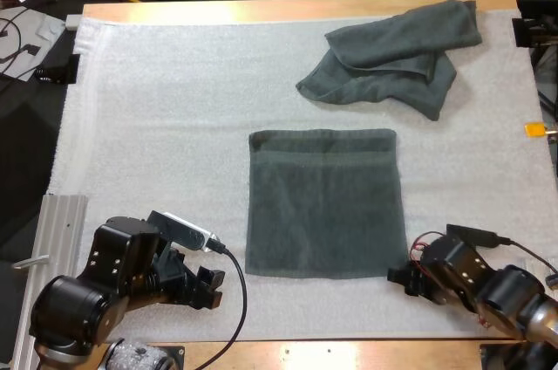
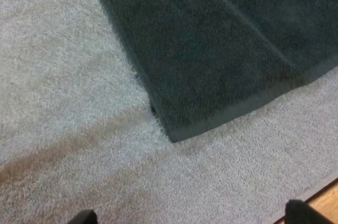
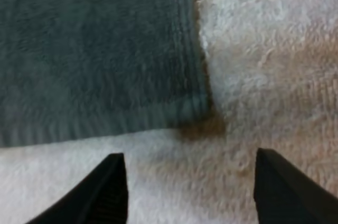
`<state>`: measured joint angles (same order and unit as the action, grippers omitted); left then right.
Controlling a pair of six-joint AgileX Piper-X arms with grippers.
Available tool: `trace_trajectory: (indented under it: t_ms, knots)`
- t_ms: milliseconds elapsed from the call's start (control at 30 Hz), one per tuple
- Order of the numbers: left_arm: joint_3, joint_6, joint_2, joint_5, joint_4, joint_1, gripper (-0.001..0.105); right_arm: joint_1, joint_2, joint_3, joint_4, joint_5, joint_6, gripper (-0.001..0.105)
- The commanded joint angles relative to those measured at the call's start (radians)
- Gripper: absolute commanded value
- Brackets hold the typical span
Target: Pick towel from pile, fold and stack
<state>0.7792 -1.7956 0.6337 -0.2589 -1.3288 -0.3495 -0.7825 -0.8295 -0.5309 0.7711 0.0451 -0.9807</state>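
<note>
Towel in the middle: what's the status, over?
Left gripper open, by flat towel's near left corner. Right gripper open, by near right corner. Crumpled towel far right, apart. Nothing in the way.

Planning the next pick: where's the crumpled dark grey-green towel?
High view: the crumpled dark grey-green towel lies at the white mat's far right corner, beyond the flat towel.

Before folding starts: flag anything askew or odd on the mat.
Nothing stands out. The flat towel lies spread, roughly square to the mat; the crumpled towel sits beyond it, apart.
</note>
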Motion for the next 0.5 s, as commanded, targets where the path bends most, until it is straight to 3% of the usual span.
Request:
trace_trajectory:
  t_ms: [0, 467]
  knots:
    - [-0.002, -0.008, 0.0, -0.016, 0.007, -0.001, 0.066, 0.012, -0.044, 0.011, -0.045, -0.016, 0.01, 0.051]
    - [-0.013, -0.016, -0.009, -0.049, 0.014, 0.001, 0.066, 0.022, -0.307, 0.034, -0.255, -0.019, 0.129, 0.052]
